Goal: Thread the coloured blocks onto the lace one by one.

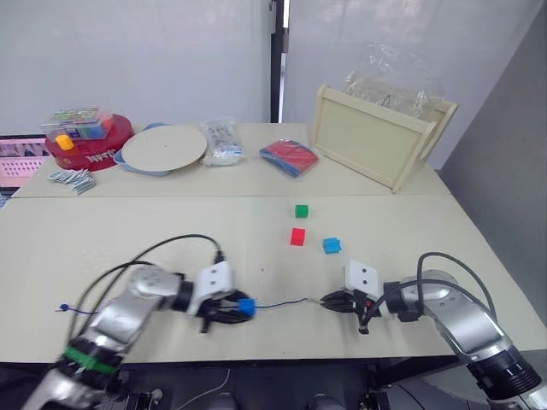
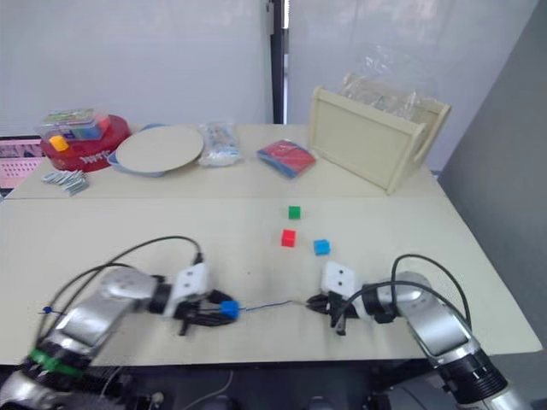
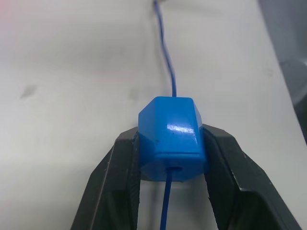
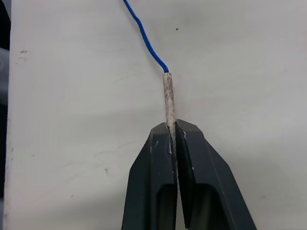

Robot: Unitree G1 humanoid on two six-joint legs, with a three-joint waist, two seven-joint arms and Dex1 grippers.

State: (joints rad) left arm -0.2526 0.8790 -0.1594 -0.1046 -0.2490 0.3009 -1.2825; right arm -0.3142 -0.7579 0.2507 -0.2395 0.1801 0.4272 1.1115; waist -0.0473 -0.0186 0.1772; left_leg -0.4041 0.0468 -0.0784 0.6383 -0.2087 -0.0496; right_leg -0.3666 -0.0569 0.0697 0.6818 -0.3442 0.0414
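Left gripper [image 1: 232, 309]: clamped on 1 blue block [image 3: 171, 136], already threaded on the lace [image 1: 282, 303]. Right gripper [image 4: 171, 139]: pinched shut on the lace's pale tip [image 4: 168, 98]. Farther on the table [image 1: 128, 231], 3 loose blocks are seen: red [image 1: 297, 237], blue [image 1: 332, 246], green [image 1: 301, 211].

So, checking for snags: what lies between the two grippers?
In the left eye view, just the lace over bare table, running from the blue block in the left gripper to the right gripper.
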